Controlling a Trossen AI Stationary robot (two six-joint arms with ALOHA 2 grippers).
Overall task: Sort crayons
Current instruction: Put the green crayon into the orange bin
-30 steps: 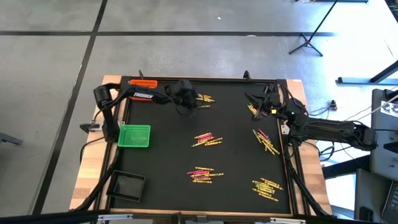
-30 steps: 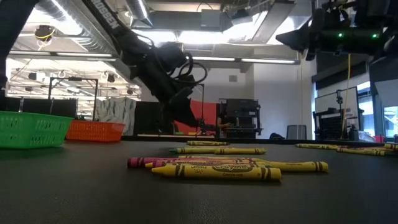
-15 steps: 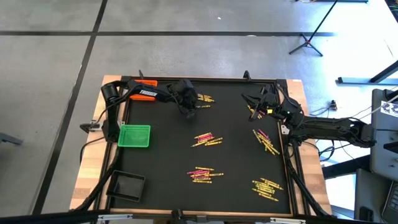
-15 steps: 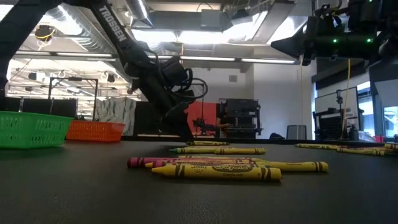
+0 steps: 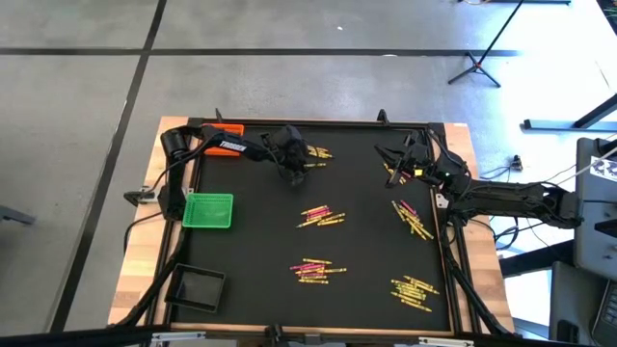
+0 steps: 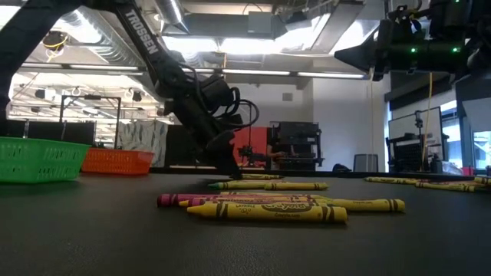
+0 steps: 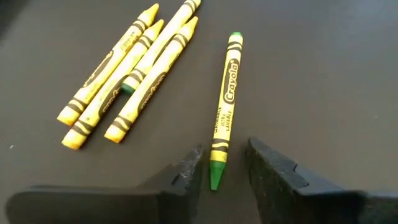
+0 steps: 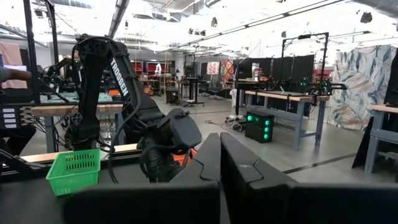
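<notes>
- You are looking at the left gripper (image 7: 221, 171) hovering low over the far-left crayon cluster, jaws parted and straddling the tip of a green-tipped yellow crayon (image 7: 225, 104) (nothing gripped yet).
- That crayon's long axis is running straight away from the jaws, lying on the black table (image 7: 336, 81) just beside four yellow crayons (image 7: 127, 81).
- The right gripper (image 5: 397, 157) is waiting raised and shut, farther off.

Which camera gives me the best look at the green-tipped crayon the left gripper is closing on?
The left wrist view: the yellow-wrapped, green-tipped crayon lies apart from four yellow crayons, its end between the left gripper fingers. The high view shows only tiny sticks; low and right wrist views don't show it clearly.
</notes>
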